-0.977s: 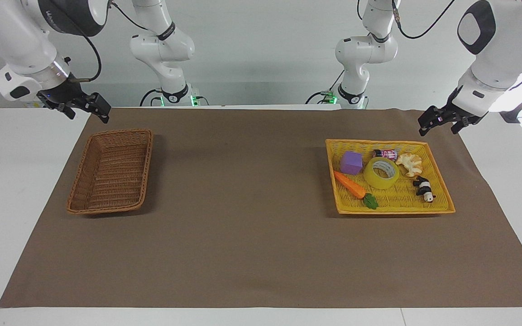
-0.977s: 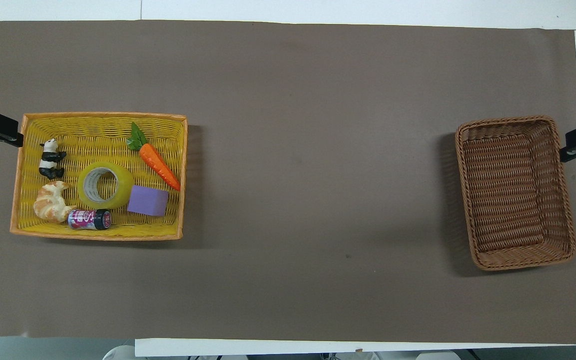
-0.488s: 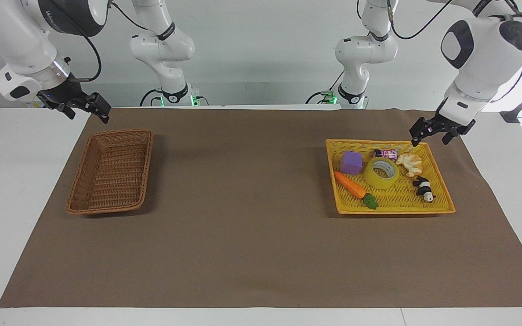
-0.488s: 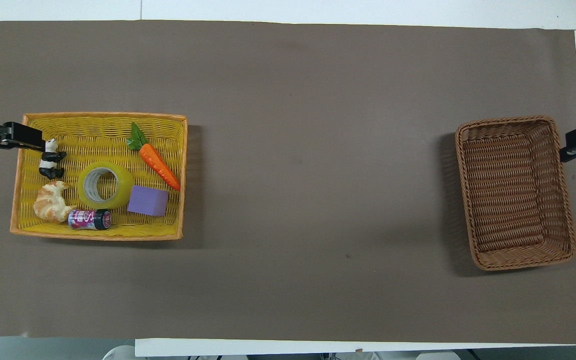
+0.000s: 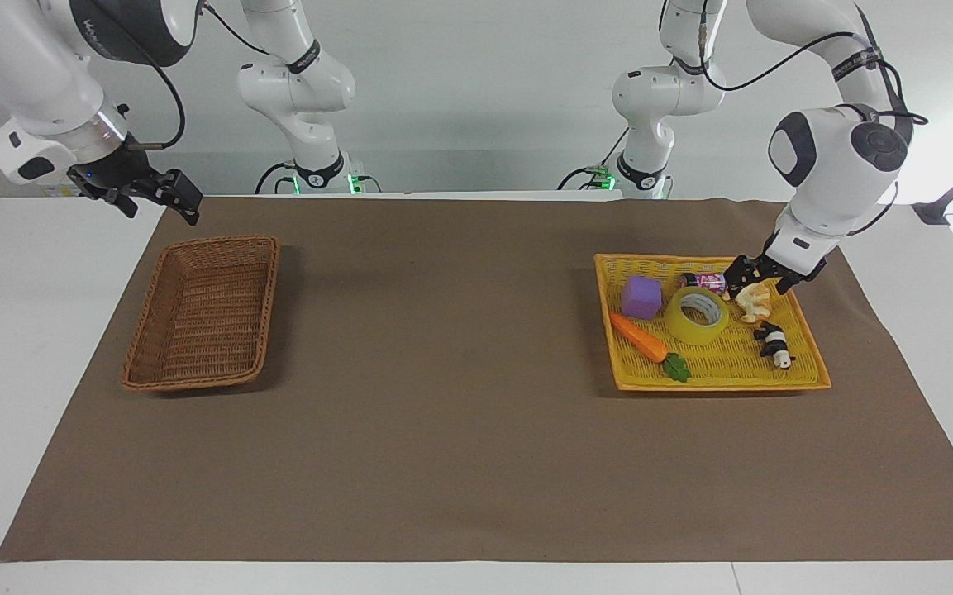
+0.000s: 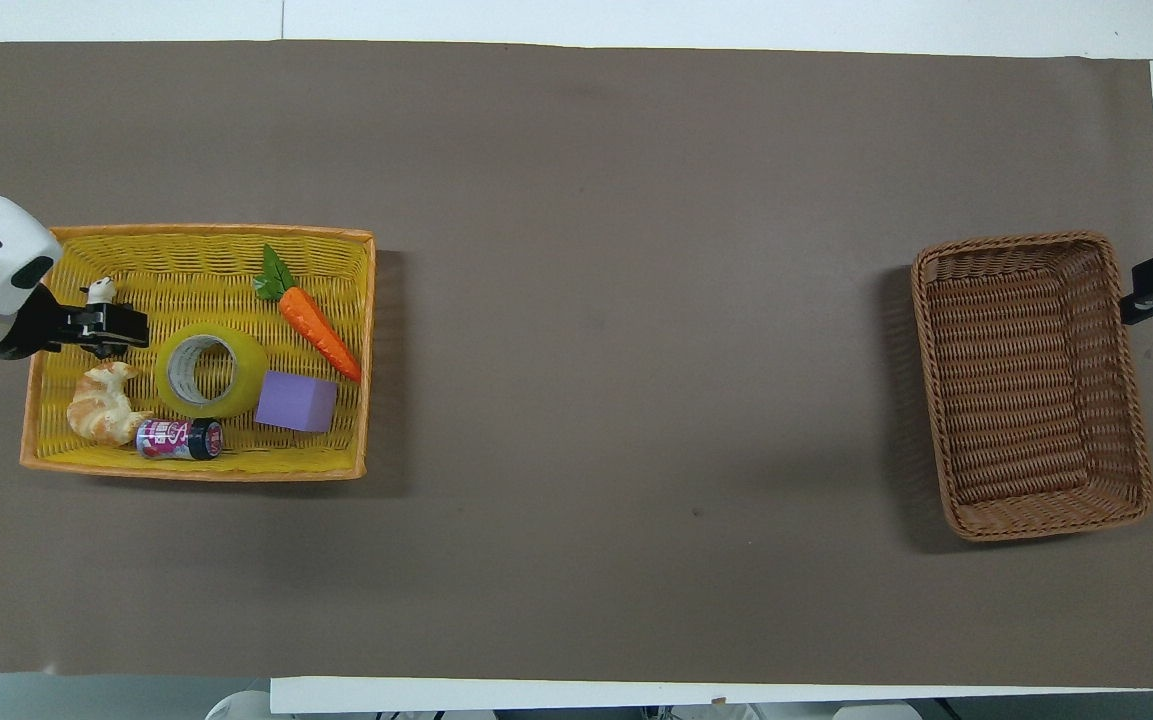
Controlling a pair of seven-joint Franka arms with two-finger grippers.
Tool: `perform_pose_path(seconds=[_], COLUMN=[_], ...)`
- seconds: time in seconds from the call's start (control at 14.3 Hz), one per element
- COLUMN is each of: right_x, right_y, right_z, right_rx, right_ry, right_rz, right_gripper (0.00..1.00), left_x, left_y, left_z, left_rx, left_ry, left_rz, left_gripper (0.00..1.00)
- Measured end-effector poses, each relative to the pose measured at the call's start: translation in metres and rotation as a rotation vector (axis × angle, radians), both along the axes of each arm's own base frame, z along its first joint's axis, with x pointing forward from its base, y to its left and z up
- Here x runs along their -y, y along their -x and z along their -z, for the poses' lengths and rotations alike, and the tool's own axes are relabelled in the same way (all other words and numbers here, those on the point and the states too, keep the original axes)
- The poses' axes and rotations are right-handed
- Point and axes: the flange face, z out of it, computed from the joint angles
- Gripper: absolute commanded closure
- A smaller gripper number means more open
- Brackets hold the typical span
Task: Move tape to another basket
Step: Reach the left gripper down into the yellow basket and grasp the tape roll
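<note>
While tape is lying flat in yellow tray, mid-right of facing view, untouched | left pincer is coming down wide over tray's upper edge, prob. lining up for grab | right pincer is waiting wide, upper left, by brown basket | reach already begun

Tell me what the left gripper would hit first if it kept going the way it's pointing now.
Most likely the tape. The left gripper points almost straight down into the yellow tray, and the roll is close to that line. It is above the croissant, so its height is uncertain; it might come down beside the roll.
</note>
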Motion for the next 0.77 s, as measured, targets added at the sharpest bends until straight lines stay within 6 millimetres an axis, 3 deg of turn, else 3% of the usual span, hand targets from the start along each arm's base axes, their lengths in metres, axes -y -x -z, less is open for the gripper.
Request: perform_pose_path(seconds=[0.21,0.77], right_x=[0.0,0.0], right_y=[0.0,0.0], right_z=[0.0,0.0], right_rx=[0.0,0.0], right_ry=[0.0,0.0], right_rz=[0.0,0.0], right_gripper=[0.01,0.01], left_x=[0.002,0.004], left_y=[0.015,0.019], left_z=[0.031,0.058], left_rx=[-0.035,0.011], left_ry=[0.0,0.003], left_rz=[0.007,0.018], left_gripper=[0.03,0.08])
